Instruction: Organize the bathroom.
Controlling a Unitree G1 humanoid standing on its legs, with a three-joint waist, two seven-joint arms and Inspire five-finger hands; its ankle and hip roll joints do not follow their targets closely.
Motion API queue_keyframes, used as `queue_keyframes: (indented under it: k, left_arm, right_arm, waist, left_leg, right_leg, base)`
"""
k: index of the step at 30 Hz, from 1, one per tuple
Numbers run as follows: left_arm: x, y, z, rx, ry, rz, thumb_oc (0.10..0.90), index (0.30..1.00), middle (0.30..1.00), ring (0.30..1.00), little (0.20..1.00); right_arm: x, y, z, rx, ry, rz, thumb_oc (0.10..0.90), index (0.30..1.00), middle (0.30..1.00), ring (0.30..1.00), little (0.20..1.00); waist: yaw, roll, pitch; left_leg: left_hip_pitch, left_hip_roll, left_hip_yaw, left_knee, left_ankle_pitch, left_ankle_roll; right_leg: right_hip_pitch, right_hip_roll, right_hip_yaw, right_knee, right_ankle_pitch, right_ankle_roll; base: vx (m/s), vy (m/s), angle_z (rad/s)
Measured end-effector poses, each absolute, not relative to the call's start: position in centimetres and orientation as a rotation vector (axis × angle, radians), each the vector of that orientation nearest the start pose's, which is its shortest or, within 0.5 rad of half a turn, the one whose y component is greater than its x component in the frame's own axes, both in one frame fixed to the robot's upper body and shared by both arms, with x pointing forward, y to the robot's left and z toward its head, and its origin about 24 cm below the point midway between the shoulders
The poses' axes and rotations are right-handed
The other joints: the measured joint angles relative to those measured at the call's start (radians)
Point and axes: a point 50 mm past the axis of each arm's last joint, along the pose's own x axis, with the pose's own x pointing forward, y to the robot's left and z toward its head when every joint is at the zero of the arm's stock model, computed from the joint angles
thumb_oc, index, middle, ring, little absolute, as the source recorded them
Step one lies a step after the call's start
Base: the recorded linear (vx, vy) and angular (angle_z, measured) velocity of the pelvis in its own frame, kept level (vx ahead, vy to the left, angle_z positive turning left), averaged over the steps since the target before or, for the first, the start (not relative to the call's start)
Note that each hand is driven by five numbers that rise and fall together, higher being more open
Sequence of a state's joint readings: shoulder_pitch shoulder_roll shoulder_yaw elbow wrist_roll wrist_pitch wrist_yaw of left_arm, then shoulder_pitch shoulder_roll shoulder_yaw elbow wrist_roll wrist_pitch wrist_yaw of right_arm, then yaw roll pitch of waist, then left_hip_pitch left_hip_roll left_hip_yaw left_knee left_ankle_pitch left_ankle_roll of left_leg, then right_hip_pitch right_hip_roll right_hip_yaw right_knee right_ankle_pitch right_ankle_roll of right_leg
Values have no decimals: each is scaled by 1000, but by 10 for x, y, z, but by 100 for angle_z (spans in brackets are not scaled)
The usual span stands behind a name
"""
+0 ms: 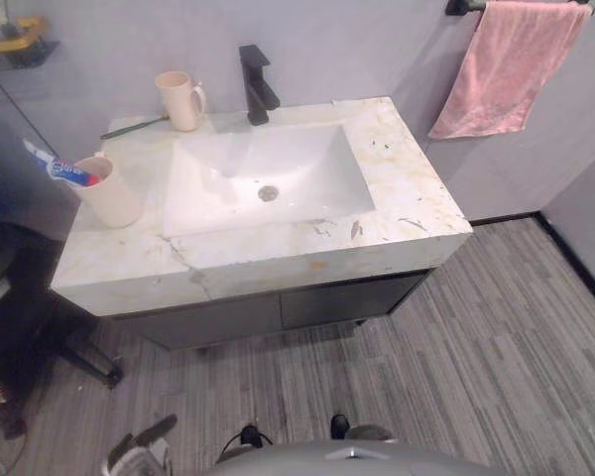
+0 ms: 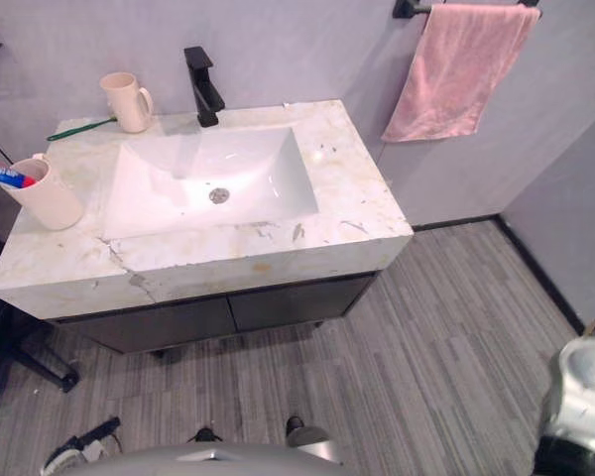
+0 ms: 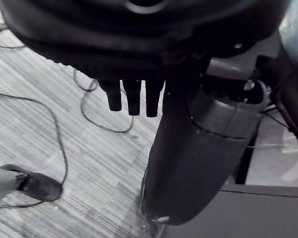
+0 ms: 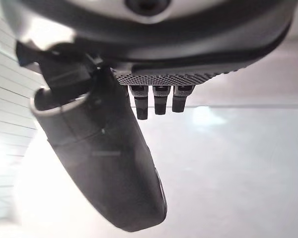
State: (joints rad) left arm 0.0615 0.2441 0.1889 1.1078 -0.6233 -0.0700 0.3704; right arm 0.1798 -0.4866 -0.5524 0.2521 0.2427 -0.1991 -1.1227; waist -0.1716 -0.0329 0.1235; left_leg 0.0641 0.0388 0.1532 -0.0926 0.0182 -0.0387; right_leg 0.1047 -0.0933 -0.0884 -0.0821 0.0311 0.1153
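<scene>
Standing along the veined marble bench (image 1: pixel 397 213), two cream plastic cups frame the white rectangular sink (image 1: pixel 268 178): one handled cup (image 1: pixel 181 100) at the back beside the matte black faucet (image 1: pixel 256 85), one front-left cup (image 1: pixel 109 191) holding a single blue-and-red toothpaste tube (image 1: pixel 59 170). One green toothbrush (image 1: pixel 134 126) lies flat near the handled cup. In the right eye view, one pink terry towel (image 2: pixel 460 69) drapes from a black wall bar (image 2: pixel 409 8) above grey plank floor (image 2: pixel 446 327). No print is legible. Left wrist view: the left hand (image 3: pixel 134 96) hangs with fingers straight, holding nothing. Right wrist view: the right hand (image 4: pixel 159 101) points upward, fingers relaxed, empty.
</scene>
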Motion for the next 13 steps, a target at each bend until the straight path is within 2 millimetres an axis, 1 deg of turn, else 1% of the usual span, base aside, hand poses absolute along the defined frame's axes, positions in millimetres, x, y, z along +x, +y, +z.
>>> queue_keyframes:
  k: [1, 3, 4, 5, 6, 7, 8, 9, 10, 11, 12, 13]
  left_arm:
    - [84, 282, -143, -238, 1000, 993, 800, 900, 900, 900, 900]
    - [89, 281, -143, -230, 1000, 985, 800, 900, 900, 900, 900]
    - [87, 280, -143, -212, 1005, 975, 800, 900, 900, 900, 900]
    - [85, 281, -144, -207, 1013, 979, 800, 900, 900, 900, 900]
    - [85, 283, -143, -194, 1015, 976, 800, 900, 900, 900, 900]
    - [84, 285, -142, -160, 1021, 954, 800, 900, 900, 900, 900]
    - [85, 287, -141, -133, 1029, 929, 800, 900, 900, 900, 900]
    - [85, 287, -142, -122, 1045, 901, 800, 900, 900, 900, 900]
    - [85, 283, -143, -127, 1061, 870, 800, 900, 900, 900, 900]
    - [84, 282, -144, -128, 1068, 858, 800, 900, 900, 900, 900]
    - [82, 281, -145, -127, 1083, 833, 800, 900, 900, 900, 900]
    - [83, 280, -146, -128, 1088, 819, 800, 900, 900, 900, 900]
  right_arm:
    - [114, -391, 47, -247, -28, -1718, 800, 900, 900, 900, 900]
    - [109, -384, 17, -243, 120, -1714, 800, 900, 900, 900, 900]
    - [102, -374, -9, -207, 253, -1719, 800, 900, 900, 900, 900]
    - [100, -369, -20, -194, 312, -1715, 800, 900, 900, 900, 900]
    - [93, -361, -39, -181, 418, -1696, 800, 900, 900, 900, 900]
    - [91, -347, -63, -154, 550, -1619, 800, 900, 900, 900, 900]
    - [85, -333, -85, -93, 689, -1530, 800, 900, 900, 900, 900]
    - [80, -313, -108, -20, 833, -1399, 800, 900, 900, 900, 900]
    - [79, -294, -124, -9, 955, -1242, 800, 900, 900, 900, 900]
    - [79, -288, -129, -6, 995, -1175, 800, 900, 900, 900, 900]
    - [80, -272, -140, -24, 1083, -991, 800, 900, 900, 900, 900]
    - [80, -262, -145, -19, 1124, -896, 800, 900, 900, 900, 900]
  waist:
    - [0, -3, -1]
    - [1, -7, -1]
    - [10, -9, 1]
    - [15, -9, 0]
    - [30, -12, 0]
    - [50, -19, 0]
    - [63, -27, 1]
    - [87, -26, 1]
    - [97, -24, 2]
    - [106, -21, 0]
    - [124, -18, -1]
    - [129, -18, -1]
  left_leg:
    - [-9, -17, -1, 0, 6, 2]
    - [-21, -33, -11, 0, 7, 7]
    - [-23, -47, -17, 1, 12, 20]
    - [-23, -51, -18, 1, 12, 23]
    - [-22, -53, -19, 1, 12, 25]
    - [-23, -53, -20, 1, 14, 28]
    - [-22, -51, -22, 3, 16, 29]
    - [-23, -51, -30, 3, 18, 29]
    - [-24, -51, -36, 1, 18, 29]
    - [-25, -51, -40, 1, 19, 29]
    - [-26, -51, -41, 1, 18, 28]
    - [-26, -49, -44, 1, 17, 27]
  right_leg:
    - [-12, -18, 0, 0, 6, 11]
    - [-19, -35, -11, 0, 13, 23]
    - [-17, -48, -18, 0, 16, 30]
    - [-16, -50, -18, 0, 16, 30]
    - [-16, -54, -20, 0, 17, 32]
    - [-14, -54, -23, 0, 17, 32]
    - [-14, -52, -27, 0, 17, 32]
    - [-12, -52, -35, 0, 17, 32]
    - [-12, -51, -43, 0, 15, 31]
    - [-11, -51, -47, 0, 15, 30]
    - [-11, -51, -52, 0, 14, 30]
    - [-10, -50, -56, -1, 13, 29]
  base:
    - [-87, 72, 8]
    - [-70, 72, 18]
    - [-45, 61, 21]
    - [-30, 58, 13]
    - [-21, 24, 4]
    - [-19, 8, 5]
    - [-20, -11, 12]
    - [-15, -23, 16]
    - [-11, -27, 18]
    - [-6, -47, 14]
    - [2, -42, 11]
    - [8, -46, 11]
